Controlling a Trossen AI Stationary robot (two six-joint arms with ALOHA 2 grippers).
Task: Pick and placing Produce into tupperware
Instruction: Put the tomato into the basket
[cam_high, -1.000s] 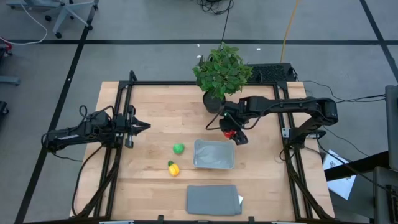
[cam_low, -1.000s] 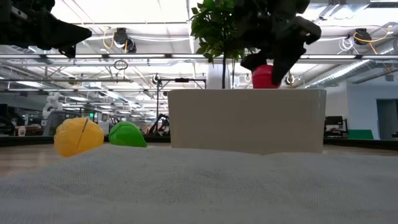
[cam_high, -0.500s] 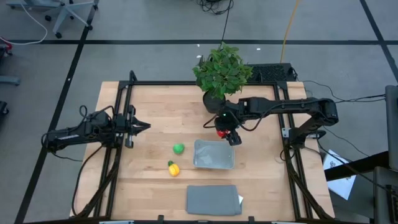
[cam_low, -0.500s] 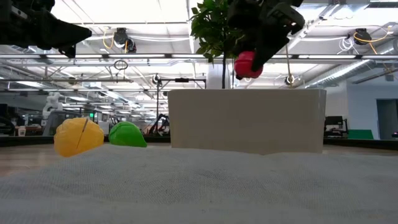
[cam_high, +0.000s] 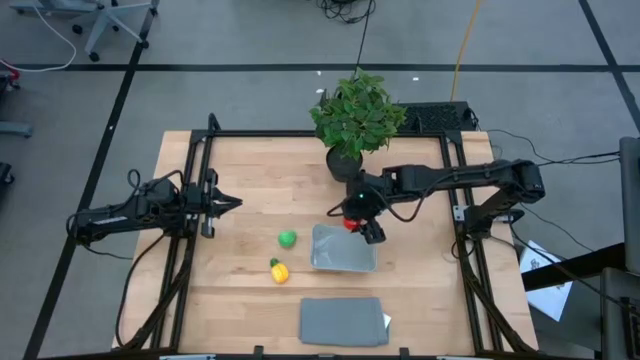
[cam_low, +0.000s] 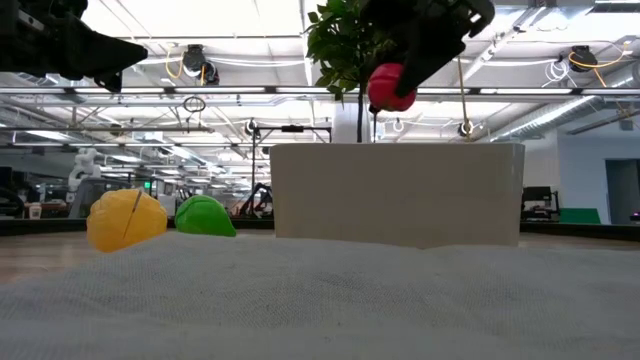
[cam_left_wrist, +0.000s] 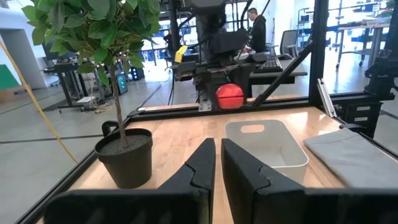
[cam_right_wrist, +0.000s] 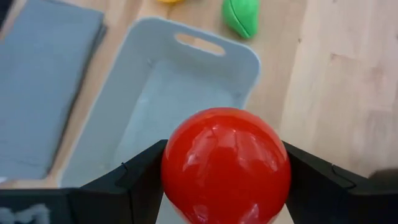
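The right hand (cam_high: 358, 217) reaches across the table (cam_high: 260, 180), clamped on the red ball (cam_right_wrist: 225, 165), held in the air above the tupperware's (cam_high: 343, 250) far edge. The left hand (cam_high: 228, 203) hovers together, well apart.

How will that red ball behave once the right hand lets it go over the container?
The red ball looks round and glossy, so it will probably roll or bounce inside the container. It seems light and rigid between the right hand's fingers. The container's walls should likely stop it.
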